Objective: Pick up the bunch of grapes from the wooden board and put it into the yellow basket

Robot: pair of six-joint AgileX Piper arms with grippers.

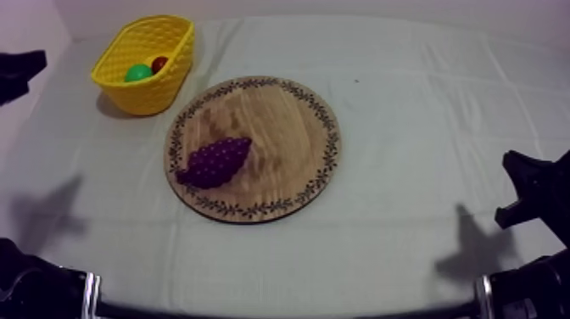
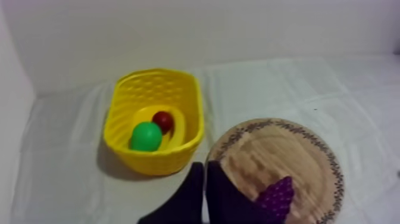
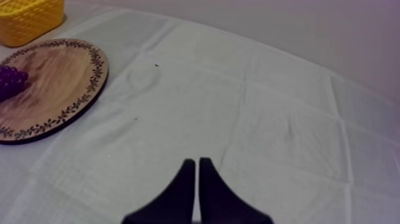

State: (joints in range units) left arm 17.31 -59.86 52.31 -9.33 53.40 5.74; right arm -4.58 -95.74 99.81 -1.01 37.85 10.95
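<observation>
A purple bunch of grapes (image 1: 215, 161) lies on the left part of the round wooden board (image 1: 276, 127) in the middle of the table. The yellow basket (image 1: 151, 97) stands at the far left, just beyond the board. In the left wrist view my left gripper (image 2: 204, 174) is shut on nothing, its tip high above the table, left of the basket (image 2: 152, 162) and well away from the board and the grapes (image 2: 277, 196). My right gripper (image 3: 196, 168) is shut, fingers together over bare cloth, well away from the board (image 3: 56, 77) and the grapes (image 3: 8, 81).
Inside the basket lie a green fruit (image 2: 146, 136), a small red fruit (image 2: 163, 121) and a banana (image 2: 178, 130). Black parts of the right arm (image 1: 533, 191) stand at the right edge; the left arm (image 1: 34, 288) is raised at the left.
</observation>
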